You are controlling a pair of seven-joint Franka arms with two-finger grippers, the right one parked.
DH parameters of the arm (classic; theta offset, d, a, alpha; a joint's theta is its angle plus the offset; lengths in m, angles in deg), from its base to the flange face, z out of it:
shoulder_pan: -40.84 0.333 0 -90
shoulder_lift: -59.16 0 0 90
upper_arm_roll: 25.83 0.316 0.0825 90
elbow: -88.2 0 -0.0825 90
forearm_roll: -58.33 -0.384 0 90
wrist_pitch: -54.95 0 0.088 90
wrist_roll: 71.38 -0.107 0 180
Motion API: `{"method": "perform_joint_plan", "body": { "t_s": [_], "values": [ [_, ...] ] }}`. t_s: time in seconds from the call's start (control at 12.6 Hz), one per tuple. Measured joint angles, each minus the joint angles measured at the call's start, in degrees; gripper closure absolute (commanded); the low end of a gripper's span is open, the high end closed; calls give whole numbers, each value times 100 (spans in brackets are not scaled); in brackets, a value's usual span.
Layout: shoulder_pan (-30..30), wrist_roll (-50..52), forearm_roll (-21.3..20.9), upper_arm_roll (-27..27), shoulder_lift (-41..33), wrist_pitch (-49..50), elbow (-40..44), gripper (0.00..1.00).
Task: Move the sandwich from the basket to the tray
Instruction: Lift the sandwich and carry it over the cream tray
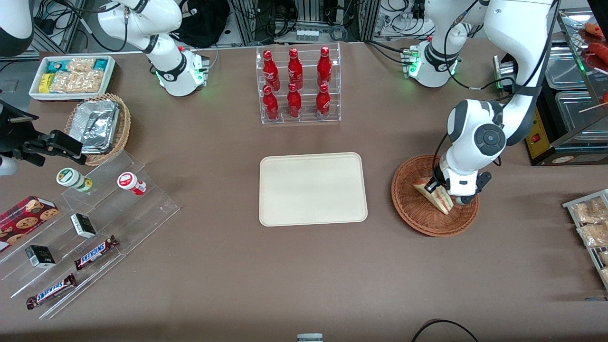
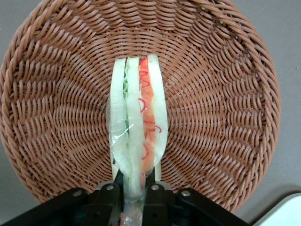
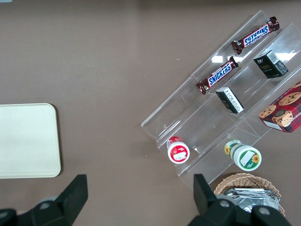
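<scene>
One sandwich (image 2: 137, 127) pinched between the two fingers (image 2: 110, 200) — gripper (image 1: 439, 189) over one basket (image 1: 412, 209) — one tray (image 1: 312, 188) bare.

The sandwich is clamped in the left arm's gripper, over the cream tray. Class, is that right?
Not quite. The gripper does clamp the sandwich, but over the basket, not the tray. The front view shows it.
</scene>
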Motion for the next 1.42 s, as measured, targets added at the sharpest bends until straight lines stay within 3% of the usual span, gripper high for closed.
{"method": "perform_joint_plan", "body": {
  "t_s": [0.63, 1.03, 1.19, 1.42],
  "values": [
    [-144, -735, -16, -143, -142, 2157, 1337, 98],
    [-1353, -843, -15, -320, 174, 2178, 1461, 97],
    [-1910, -761, -8, -330, 633, 2152, 1882, 97],
    [-2281, -752, -5, -337, 1295, 2132, 2675, 97]
  ]
}}
